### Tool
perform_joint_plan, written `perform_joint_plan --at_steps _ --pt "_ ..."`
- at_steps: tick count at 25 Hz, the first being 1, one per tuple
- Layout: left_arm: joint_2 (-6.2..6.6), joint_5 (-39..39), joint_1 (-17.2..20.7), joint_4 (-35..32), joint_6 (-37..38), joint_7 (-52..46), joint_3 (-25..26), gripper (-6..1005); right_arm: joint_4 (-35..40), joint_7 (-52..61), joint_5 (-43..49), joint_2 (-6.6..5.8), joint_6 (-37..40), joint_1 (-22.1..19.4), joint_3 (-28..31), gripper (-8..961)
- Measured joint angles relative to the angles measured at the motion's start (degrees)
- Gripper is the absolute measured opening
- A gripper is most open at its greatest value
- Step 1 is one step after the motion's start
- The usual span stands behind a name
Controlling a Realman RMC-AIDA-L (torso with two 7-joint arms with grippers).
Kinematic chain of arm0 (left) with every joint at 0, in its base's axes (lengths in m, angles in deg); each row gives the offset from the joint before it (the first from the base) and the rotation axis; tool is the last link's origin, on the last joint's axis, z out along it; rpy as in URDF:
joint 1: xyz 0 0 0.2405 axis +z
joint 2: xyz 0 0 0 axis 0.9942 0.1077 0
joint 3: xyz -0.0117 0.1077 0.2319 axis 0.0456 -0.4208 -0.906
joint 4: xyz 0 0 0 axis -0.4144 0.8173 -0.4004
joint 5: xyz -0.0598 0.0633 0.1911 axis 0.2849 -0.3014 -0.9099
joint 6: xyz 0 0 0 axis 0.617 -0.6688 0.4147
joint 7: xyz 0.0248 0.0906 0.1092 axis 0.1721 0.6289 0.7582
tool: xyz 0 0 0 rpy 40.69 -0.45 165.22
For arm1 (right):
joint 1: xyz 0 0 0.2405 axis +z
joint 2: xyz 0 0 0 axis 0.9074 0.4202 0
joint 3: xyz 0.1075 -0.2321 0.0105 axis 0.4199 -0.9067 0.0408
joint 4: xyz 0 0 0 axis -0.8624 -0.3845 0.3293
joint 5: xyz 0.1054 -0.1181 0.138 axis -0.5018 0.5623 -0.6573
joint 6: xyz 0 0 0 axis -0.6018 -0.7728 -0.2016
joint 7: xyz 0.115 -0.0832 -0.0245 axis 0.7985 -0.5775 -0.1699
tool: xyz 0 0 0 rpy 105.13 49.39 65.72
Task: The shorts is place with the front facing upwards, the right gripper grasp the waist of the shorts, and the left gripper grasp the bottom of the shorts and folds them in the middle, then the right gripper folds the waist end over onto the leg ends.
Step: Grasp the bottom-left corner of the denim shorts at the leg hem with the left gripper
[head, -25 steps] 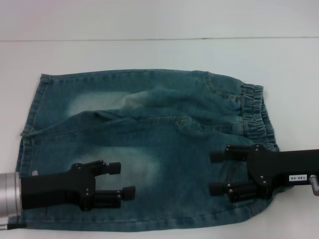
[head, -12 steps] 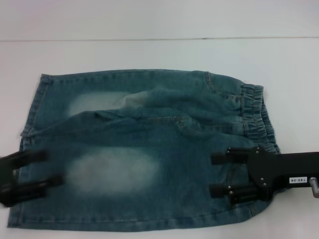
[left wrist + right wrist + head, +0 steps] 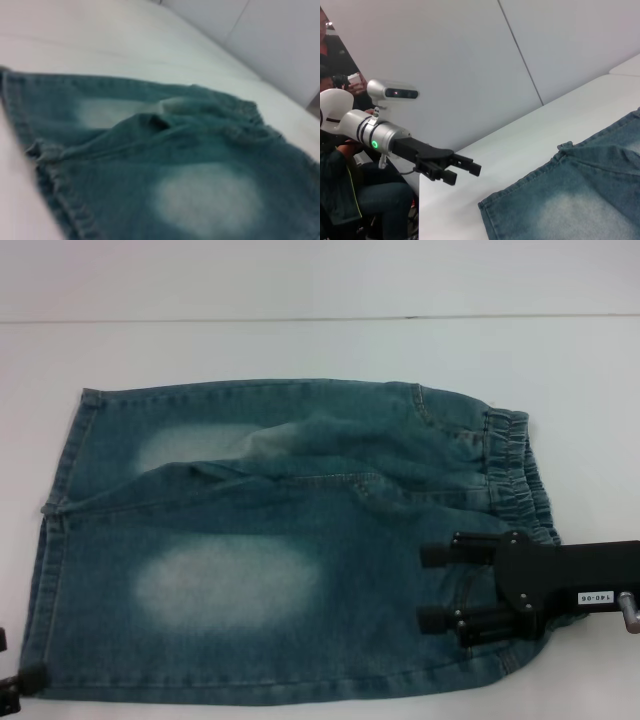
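Your shorts (image 3: 290,540) lie flat on the white tabletop (image 3: 300,350), not yet doubled lengthwise: the two legs lie side by side, one far and one near. Waist (image 3: 515,470) sits on the robot's right side, leg ends (image 3: 55,510) on the left. So step 1, leg over leg, isn't done yet; step 2, waist over onto the leg ends, isn't started.

Right tool (image 3: 430,585) hovers over the near part of the shorts just inboard of the waist, fingers spread wide, nothing in them. It isn't touching the denim.

Left tool (image 3: 462,170) is off the cloth, out past the hem corner at the tabletop edge, fingers apart & empty. In the head view only a sliver of it shows at the lower left corner.

Next move, imo: bring the right tool back to the elastic band and the left one to the near hem, close on both layers, lift enough to clear the cloth, then carry the near leg across onto the far one & lay it down. Watch that the upper leg doesn't slide off the lower one after the fold.
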Motion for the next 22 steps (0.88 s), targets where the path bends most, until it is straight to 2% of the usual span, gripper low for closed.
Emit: perform_joint_plan --at_steps 16,22 --pt "-1.11 -9.5 -3.0 0.4 -7.3 0.2 -0.5 930 -0.6 -0.1 0.0 0.0 -0.1 -0.4 0.0 945" --pt "-1.5 -9.9 -3.5 0.3 -7.6 0.2 -0.5 929 -0.7 -0.1 0.0 0.0 -0.2 -0.4 0.0 945"
